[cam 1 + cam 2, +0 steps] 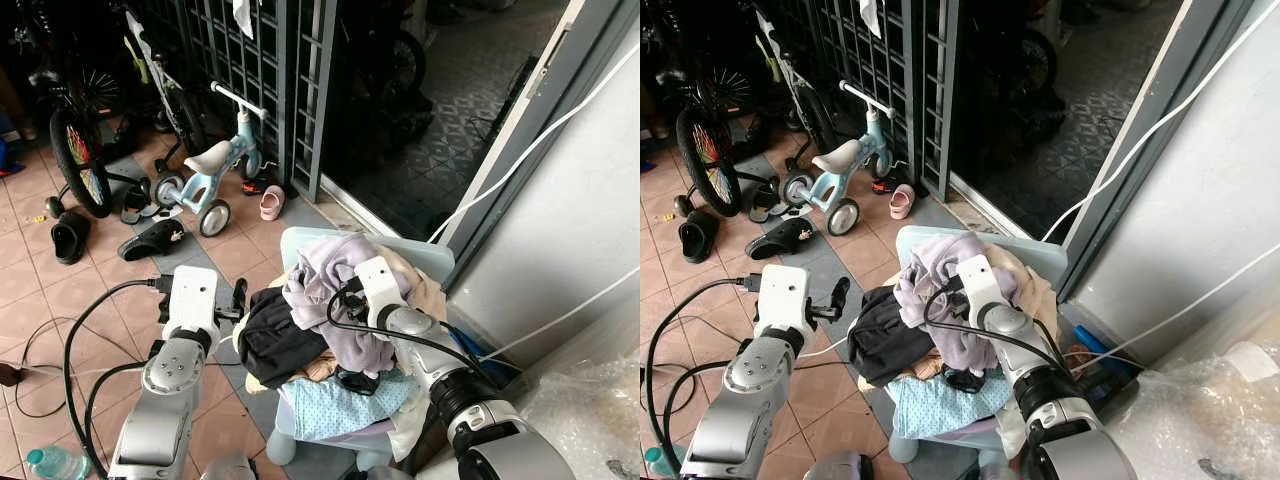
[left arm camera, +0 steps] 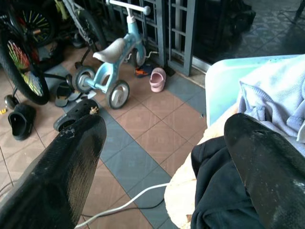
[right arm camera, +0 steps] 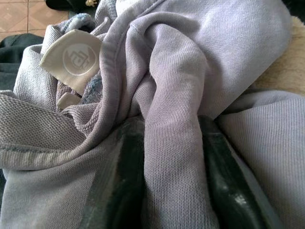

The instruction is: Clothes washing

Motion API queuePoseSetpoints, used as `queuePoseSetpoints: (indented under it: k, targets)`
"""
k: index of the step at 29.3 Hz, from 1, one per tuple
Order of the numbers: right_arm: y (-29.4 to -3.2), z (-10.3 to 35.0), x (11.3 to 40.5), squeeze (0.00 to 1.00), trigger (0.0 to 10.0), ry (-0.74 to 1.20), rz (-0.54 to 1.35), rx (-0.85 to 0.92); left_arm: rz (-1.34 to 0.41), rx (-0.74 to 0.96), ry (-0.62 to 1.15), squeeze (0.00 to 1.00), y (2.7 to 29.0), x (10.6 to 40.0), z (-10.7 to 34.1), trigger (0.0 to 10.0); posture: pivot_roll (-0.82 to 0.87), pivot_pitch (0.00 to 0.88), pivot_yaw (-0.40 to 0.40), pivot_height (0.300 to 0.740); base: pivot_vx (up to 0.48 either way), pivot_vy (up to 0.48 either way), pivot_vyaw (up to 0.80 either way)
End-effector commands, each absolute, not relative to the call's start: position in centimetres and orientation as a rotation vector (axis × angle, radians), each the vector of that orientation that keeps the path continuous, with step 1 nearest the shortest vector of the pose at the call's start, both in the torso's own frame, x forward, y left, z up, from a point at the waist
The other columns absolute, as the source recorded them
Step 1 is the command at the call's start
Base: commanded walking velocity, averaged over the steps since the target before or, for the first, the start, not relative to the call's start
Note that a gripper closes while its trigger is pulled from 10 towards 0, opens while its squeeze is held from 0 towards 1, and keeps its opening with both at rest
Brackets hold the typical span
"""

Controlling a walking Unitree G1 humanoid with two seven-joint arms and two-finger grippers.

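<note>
A heap of clothes lies on a pale blue chair. On top is a lavender sweatshirt, with a black garment to its left and a blue dotted cloth below. My right gripper is pushed into the sweatshirt, and its two black fingers are shut on a thick fold of it. The sweatshirt's white neck label shows beside the fold. My left gripper hovers open at the heap's left edge. Its fingers are spread wide, one over the floor and one above the black garment.
A small blue tricycle, a bicycle wheel, dark sandals and a pink shoe stand on the tiled floor ahead. A metal grille is behind them. Cables and a bottle lie left, with plastic wrap right.
</note>
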State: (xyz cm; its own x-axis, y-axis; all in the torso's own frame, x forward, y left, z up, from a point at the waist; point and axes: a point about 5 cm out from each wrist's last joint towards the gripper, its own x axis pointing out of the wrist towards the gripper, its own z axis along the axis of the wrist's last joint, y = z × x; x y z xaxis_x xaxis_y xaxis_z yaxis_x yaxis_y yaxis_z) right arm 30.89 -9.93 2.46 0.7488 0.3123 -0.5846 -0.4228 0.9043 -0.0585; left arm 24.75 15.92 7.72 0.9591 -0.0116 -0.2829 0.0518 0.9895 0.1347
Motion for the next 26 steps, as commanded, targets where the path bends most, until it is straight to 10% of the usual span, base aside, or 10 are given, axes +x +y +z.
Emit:
queuePoseSetpoints:
  k: [1, 13, 22, 23, 24, 26]
  targets:
    - [-10.3, 1.9, 30.5, 0.00, 0.0, 0.655, 0.390, -0.156, -0.039, 0.144, 0.272, 0.00, 15.8, 25.1, 7.9, 10.0, 0.07, 0.000, -0.083, 0.740, 0.000, 0.000, 0.00]
    - [-10.0, 7.4, 30.9, 0.00, 0.0, 0.402, 0.393, 0.433, -0.084, 0.111, 0.227, 0.00, 14.8, 25.5, 7.9, 10.0, 0.02, 0.000, -0.053, 0.740, 0.000, 0.000, 0.00]
    - [-11.5, 12.1, 29.8, 0.00, 0.0, 0.092, 0.406, 0.365, -0.086, 0.163, 0.139, 0.00, 14.5, 27.1, 8.8, 10.0, -0.01, 0.000, -0.016, 0.740, 0.000, 0.000, 0.00]
    - [-11.7, 12.1, 29.5, 0.00, 3.8, 0.086, 0.405, 0.352, -0.090, 0.161, 0.135, 0.00, 14.4, 27.2, 8.9, 10.0, -0.01, 0.000, -0.012, 0.740, 0.000, 0.000, 0.00]
    - [-11.8, 12.1, 29.3, 0.00, 10.0, 0.075, 0.398, 0.339, -0.096, 0.159, 0.132, 0.00, 14.3, 27.3, 8.9, 10.0, -0.01, 0.000, -0.007, 0.740, 0.000, 0.000, 0.00]
    - [-11.9, 12.0, 29.0, 0.00, 10.0, 0.063, 0.366, 0.327, -0.103, 0.162, 0.123, 0.00, 14.2, 27.3, 8.9, 10.0, 0.00, 0.000, -0.003, 0.740, 0.000, 0.000, 0.00]
